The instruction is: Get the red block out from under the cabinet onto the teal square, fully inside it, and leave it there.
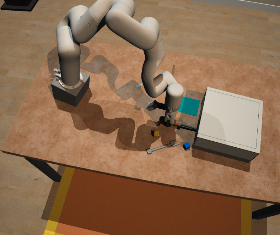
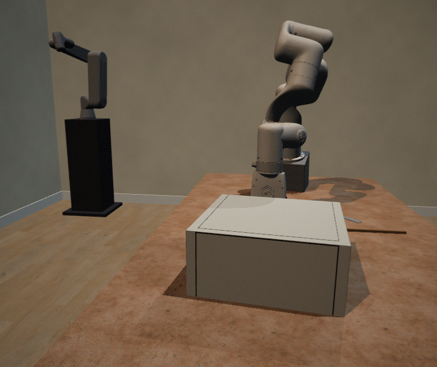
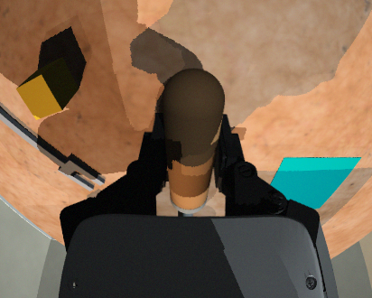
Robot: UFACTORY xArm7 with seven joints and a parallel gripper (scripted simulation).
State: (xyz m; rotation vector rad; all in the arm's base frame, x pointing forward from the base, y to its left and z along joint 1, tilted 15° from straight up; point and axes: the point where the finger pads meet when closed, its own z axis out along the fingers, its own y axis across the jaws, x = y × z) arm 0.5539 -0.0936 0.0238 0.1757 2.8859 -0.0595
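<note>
My gripper [image 1: 167, 123] is shut on the brown wooden handle [image 1: 175, 123] of a hook tool, low over the table just left of the cabinet. The tool's grey rod [image 1: 187, 127] runs from the handle under the cabinet's left edge, and its far end is hidden there. The pale cabinet [image 1: 228, 122] stands at the right of the table. The red block is hidden in every view. The teal square [image 1: 189, 105] lies flat beside the cabinet's left side, behind my gripper. In the wrist view the handle [image 3: 192, 137] sits between my fingers, with the teal square [image 3: 312, 181] at the right.
A yellow cube [image 1: 155, 133], a grey fork-ended tool [image 1: 162, 146] and a blue cube [image 1: 186, 145] lie in front of my gripper. A thin wooden stick [image 1: 173, 69] and a small grey strip [image 1: 139, 85] lie farther back. The arm's base [image 1: 70, 88] stands at the left.
</note>
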